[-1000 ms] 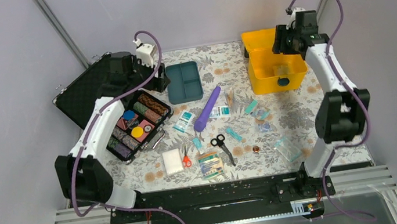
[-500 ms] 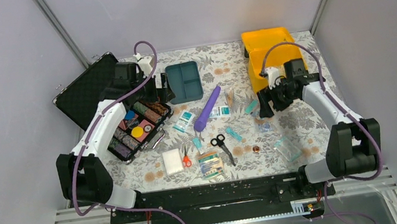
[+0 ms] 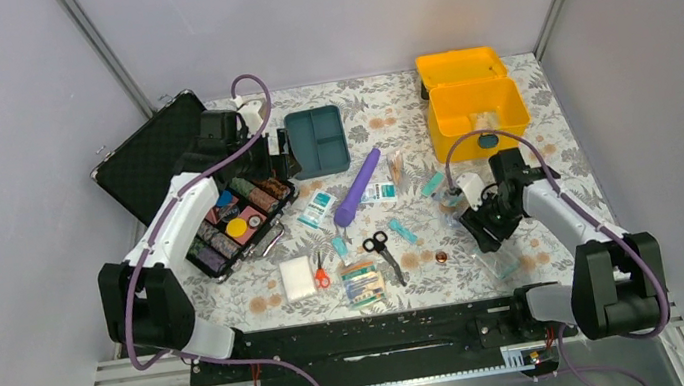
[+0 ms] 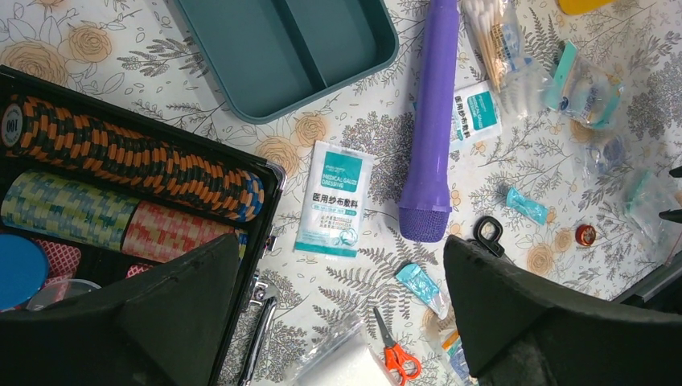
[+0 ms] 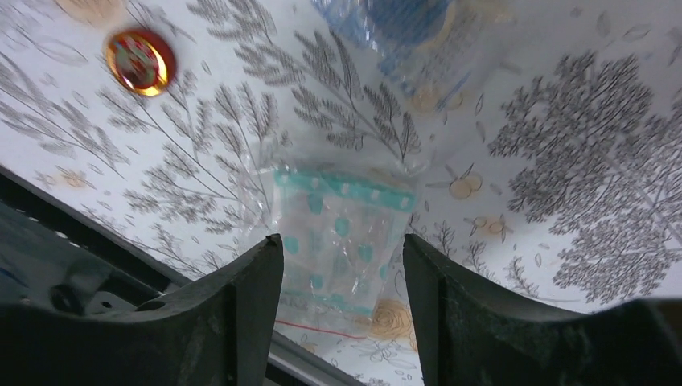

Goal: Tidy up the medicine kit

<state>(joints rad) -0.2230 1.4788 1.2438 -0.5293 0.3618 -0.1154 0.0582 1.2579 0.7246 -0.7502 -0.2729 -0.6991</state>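
Jaws of right gripper point(image 5: 342, 249) spread astride dotted clear packet point(image 5: 354, 205); left gripper point(image 4: 338, 257) jaws spread wide.

Two scissors point(image 3: 385, 253) point(image 3: 322, 278), one teal tray point(image 3: 317, 141)

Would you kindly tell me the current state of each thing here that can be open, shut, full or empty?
medicine kit: open, lid tipped back.
teal tray: out of the kit, flat on the table, empty.
black case: open, filled with colourful rolls.
left fingers: wide open, holding nothing.
right fingers: open above a clear dotted bag, not gripping it.
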